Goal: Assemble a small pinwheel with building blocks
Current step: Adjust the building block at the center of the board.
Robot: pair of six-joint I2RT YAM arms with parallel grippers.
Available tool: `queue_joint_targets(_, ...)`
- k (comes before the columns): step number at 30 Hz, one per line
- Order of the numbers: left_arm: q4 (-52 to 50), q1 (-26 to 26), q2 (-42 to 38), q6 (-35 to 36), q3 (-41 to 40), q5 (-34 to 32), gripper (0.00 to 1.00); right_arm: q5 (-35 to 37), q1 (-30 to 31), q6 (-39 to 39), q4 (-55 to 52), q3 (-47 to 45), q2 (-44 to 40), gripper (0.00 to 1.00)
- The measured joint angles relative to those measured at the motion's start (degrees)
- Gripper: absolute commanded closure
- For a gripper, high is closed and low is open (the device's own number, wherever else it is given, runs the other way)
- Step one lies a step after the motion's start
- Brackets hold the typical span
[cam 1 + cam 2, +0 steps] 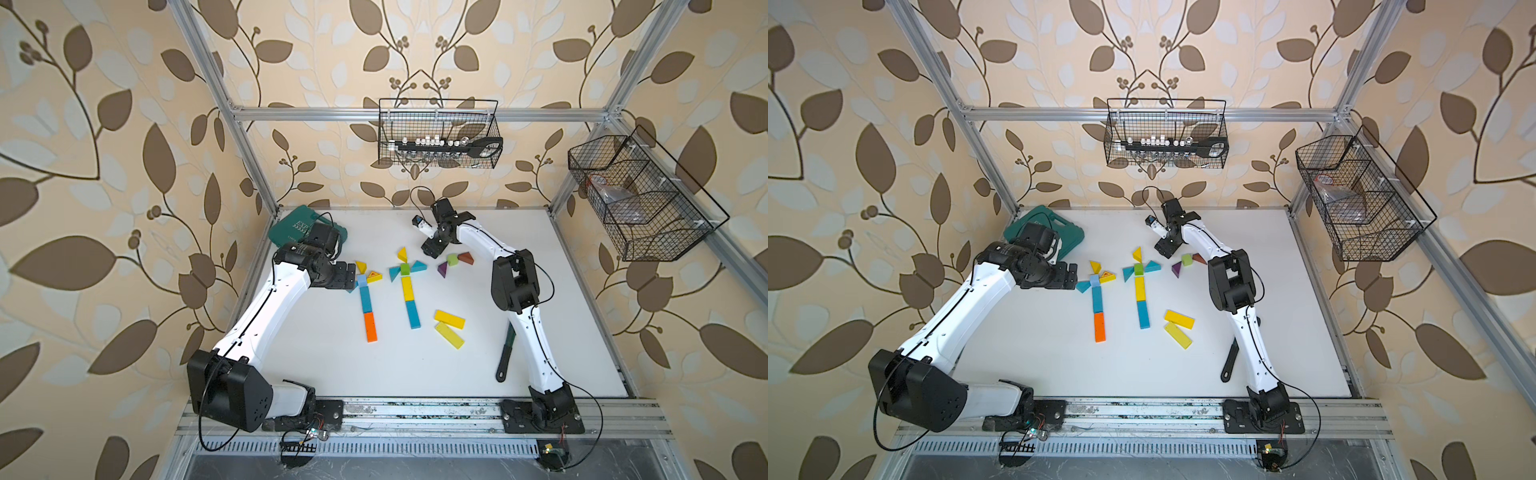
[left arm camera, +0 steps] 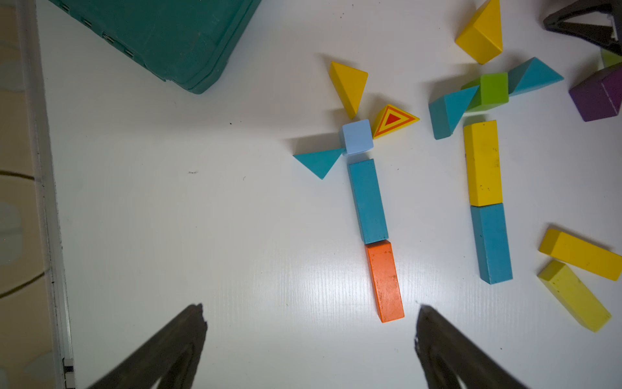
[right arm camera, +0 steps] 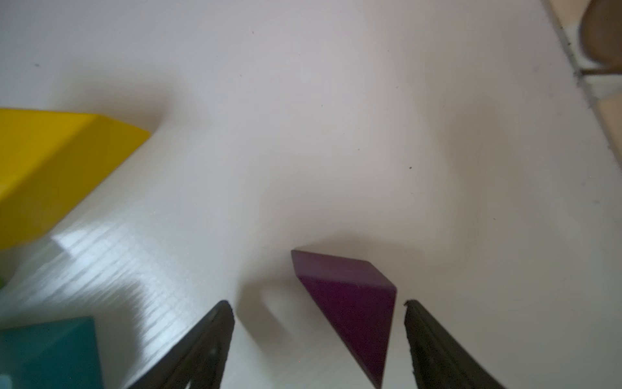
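The right gripper (image 3: 317, 303) hangs open astride the purple wedge (image 3: 356, 303), which rests on the table (image 1: 540, 332) near the green hub cube (image 1: 404, 269), on the right arm's side, and I'd centre the jaws, since one finger (image 3: 424, 330) sits closer, before closing so it doesn't skid.

The right claw (image 1: 430, 250) is near the purple wedge (image 1: 443, 270), which lies beside a green cube (image 1: 452, 259).

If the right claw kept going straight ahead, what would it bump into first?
Probably the purple wedge, lying between the open jaws of the right gripper, then the white table beneath; depth is unclear.
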Motion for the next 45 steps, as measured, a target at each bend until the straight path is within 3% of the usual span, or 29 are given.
queue_joint_targets(7, 0.0, 0.0, 0.42, 0.02, 0.0, 0.0, 0.01, 0.66, -0.02, 1.09, 0.48, 4.96, 3.13, 0.29)
queue_joint_targets(13, 0.0, 0.0, 0.46, 0.02, 0.0, 0.0, 0.01, 1.66, -0.02, 3.17, 0.39, 5.77, 3.65, 0.48)
queue_joint_targets(26, 0.0, 0.0, 0.61, 0.07, 0.0, 0.02, 0.01, 7.41, -1.44, 13.81, 0.11, 5.92, 3.65, 0.71)
queue_joint_targets(32, 0.0, 0.0, 0.63, 0.07, 0.0, 0.04, 0.01, 9.38, -3.69, 19.69, -0.22, 4.85, 2.91, 0.75)
queue_joint_targets(45, 0.0, 0.0, 0.68, 0.07, 0.0, 0.09, 0.01, 9.51, -4.98, 22.14, -0.87, -2.21, -1.73, 0.79)
